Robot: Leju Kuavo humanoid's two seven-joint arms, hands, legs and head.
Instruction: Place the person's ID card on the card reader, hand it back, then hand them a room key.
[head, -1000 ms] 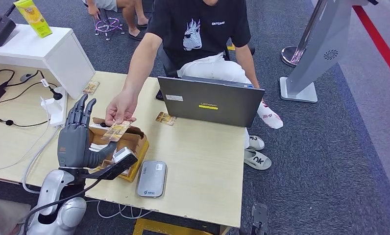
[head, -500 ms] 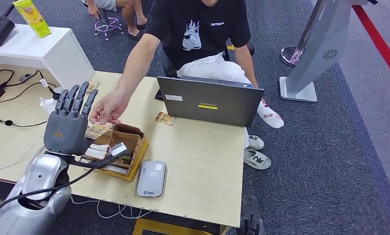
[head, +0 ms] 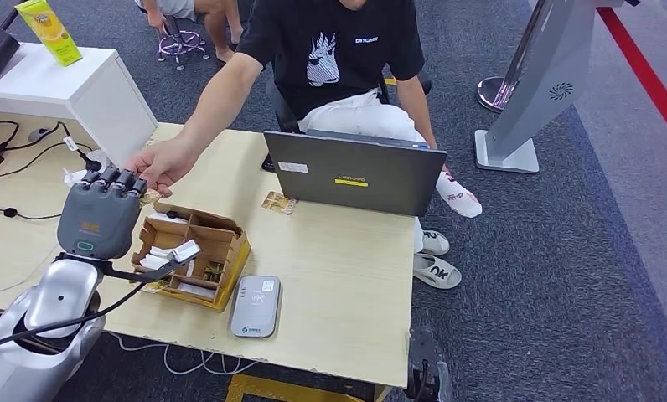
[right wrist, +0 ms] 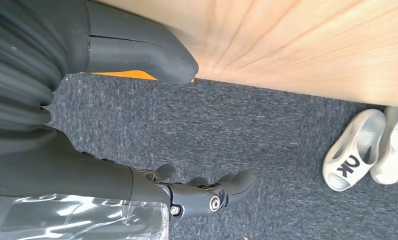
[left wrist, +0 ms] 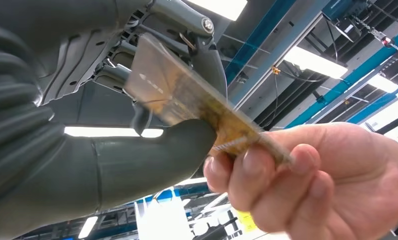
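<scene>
1. Left wrist view: ID card [left wrist: 197, 100] pinched between thumb [left wrist: 152, 155] and fingers [left wrist: 207, 60] of left hand [left wrist: 87, 125]; person's hand [left wrist: 307, 180] grips the far end too. Both holding.
2. Long axis runs straight from robot palm out to person's fingers, flat face toward the camera, far end held by the person.
3. Card: thin, flat, rectangular, glossy; yellow-brown print, paler and blurred at the robot end.
4. Head view: left hand [head: 95, 219] raised over the table's left part, back of hand to camera, fingertips meeting person's hand [head: 158, 163]; sliver of card [head: 150, 198] just visible below the fingers.
5. Versus 1 s ago: hand was open, fingers spread, card held by the person alone above the box. Now fingers curled on card, hand turned and shifted away from the box toward the white cabinet [head: 79, 84]. Whole picture shifted slightly too, so camera moved.
6. Right wrist view: right hand [right wrist: 137, 150] hangs below the table edge over grey carpet, fingers loosely apart, nothing in it.
7. Cardboard box [head: 198, 255]: brown, divided compartments, cards inside, just beside the left hand.
8. Card reader [head: 256, 306]: grey, rounded rectangle, smooth, flat on table [head: 347, 276], near the box.
9. Laptop [head: 355, 172]: grey lid, open toward the person. Table light wood grain.
</scene>
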